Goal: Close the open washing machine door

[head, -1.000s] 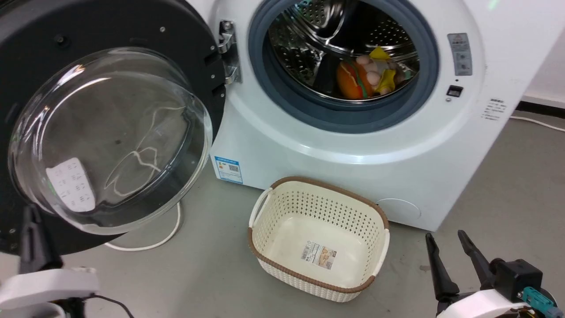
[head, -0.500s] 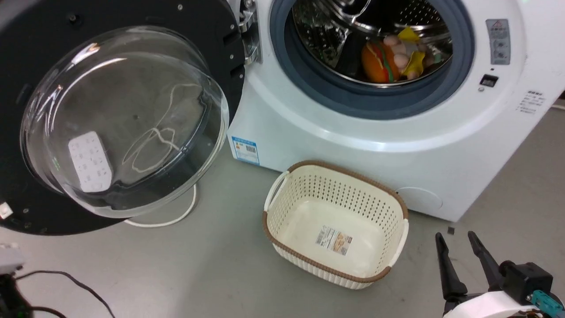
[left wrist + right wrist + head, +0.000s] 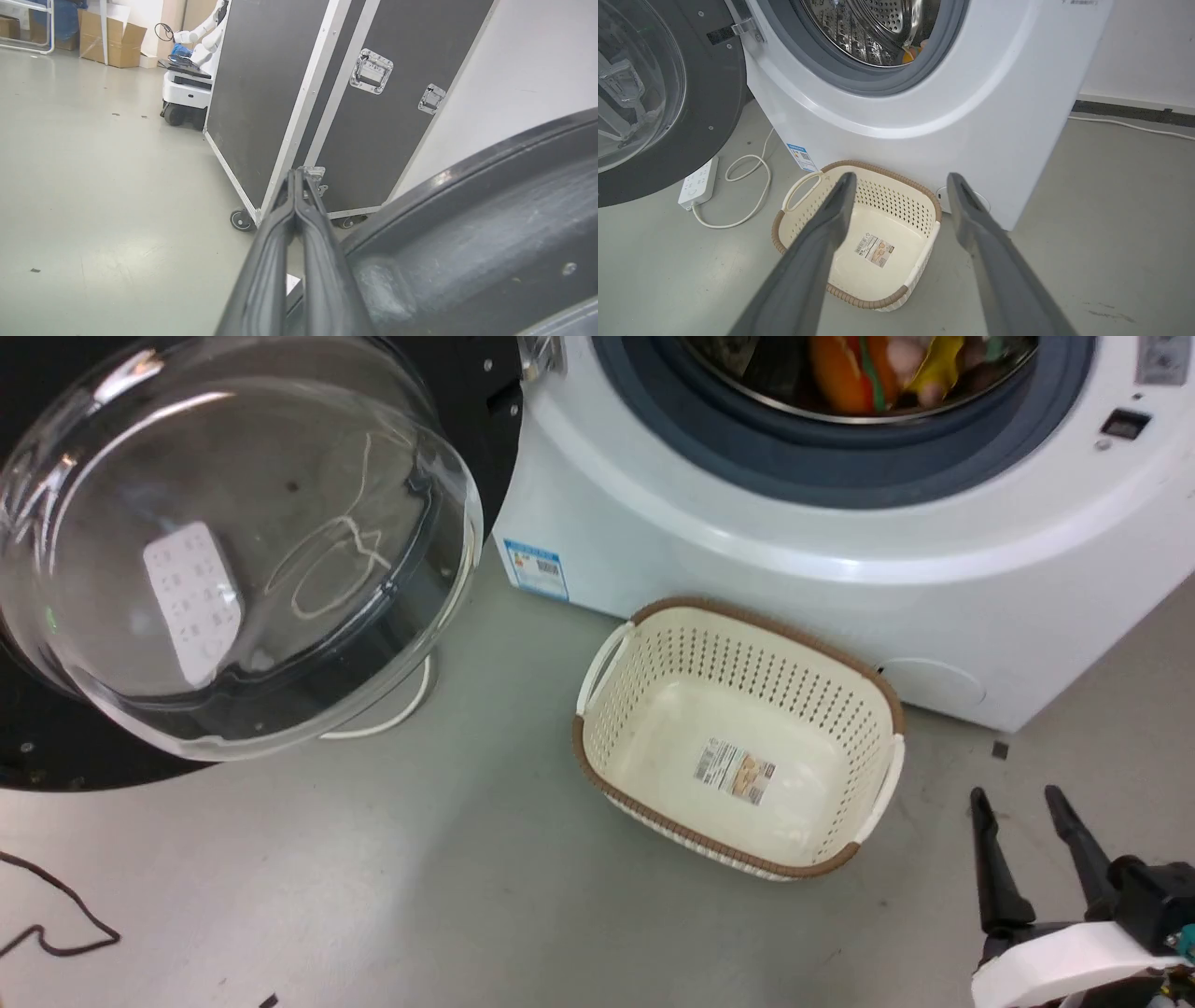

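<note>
Smooth grey floor (image 3: 392,877) fills most of the head view. The washing machine door (image 3: 233,551) hangs wide open at 10 o'clock, with the white washing machine (image 3: 840,579) at 1 o'clock. A cream perforated basket (image 3: 747,658) sits on the floor before it. The right gripper (image 3: 1022,795), at 4 o'clock, has its fingers spread and empty. The left gripper (image 3: 297,173) is pinched closed on nothing beside the door's black rim. Wheeled black flight cases (image 3: 261,93) and cardboard boxes (image 3: 112,39) stand beyond.
</note>
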Motion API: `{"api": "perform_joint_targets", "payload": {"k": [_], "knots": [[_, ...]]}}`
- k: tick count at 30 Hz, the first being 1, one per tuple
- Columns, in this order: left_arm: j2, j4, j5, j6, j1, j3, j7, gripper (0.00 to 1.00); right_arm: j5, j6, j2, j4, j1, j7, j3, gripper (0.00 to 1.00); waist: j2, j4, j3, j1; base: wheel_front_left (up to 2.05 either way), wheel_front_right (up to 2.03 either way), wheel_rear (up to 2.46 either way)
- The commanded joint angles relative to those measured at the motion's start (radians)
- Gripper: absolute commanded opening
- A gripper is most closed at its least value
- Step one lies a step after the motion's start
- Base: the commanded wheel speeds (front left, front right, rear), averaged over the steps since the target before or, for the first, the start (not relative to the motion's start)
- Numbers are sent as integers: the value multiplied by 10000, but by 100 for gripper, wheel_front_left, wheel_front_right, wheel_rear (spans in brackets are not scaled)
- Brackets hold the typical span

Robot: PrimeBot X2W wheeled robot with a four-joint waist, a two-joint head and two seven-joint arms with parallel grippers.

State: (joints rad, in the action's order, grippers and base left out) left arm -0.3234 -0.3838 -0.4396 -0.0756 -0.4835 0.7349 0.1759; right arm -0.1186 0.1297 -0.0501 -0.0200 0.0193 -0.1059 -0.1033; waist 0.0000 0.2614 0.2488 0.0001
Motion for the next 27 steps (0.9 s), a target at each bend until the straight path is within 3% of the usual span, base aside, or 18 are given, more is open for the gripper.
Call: {"api": "perform_joint_targets", "payload": {"k": [1, 8, 11, 14, 22, 23, 27], "knots": [[-230, -374, -182, -85, -321, 165, -53, 0, 71, 8, -1, 176, -2, 49, -98, 100, 0, 107, 284, -1, 0, 0, 0], [-1109, -1479, -382, -210, -831, -200, -813, 0, 102, 8, -1, 655, 67, 243, -238, 100, 0, 225, 778, -1, 0, 0, 0], [-1515, -1717, -440, -262, -1010, -797, -1183, 0, 114, 8, -1, 862, 104, 323, -293, 100, 0, 307, 996, -1, 0, 0, 0], [-1958, -1609, -1087, -309, -1076, -1909, -1655, 0, 106, 8, -1, 1075, 183, 428, -399, 100, 0, 456, 1230, -1, 0, 0, 0], [-3019, -1828, -2272, -387, -681, -3279, -2573, 0, 29, 9, -1, 1252, 233, 474, -467, 100, 0, 689, 1446, -1, 0, 0, 0], [-3449, -1806, -2939, -420, -445, -3849, -3197, 0, -72, 9, -1, 1179, 269, 398, -503, 100, 0, 857, 1406, -1, 0, 0, 0], [-4043, -1348, -4046, -463, -47, -4613, -3990, 0, -240, 9, -1, 945, 318, 238, -498, 100, 0, 1135, 1250, -1, 0, 0, 0]]}}
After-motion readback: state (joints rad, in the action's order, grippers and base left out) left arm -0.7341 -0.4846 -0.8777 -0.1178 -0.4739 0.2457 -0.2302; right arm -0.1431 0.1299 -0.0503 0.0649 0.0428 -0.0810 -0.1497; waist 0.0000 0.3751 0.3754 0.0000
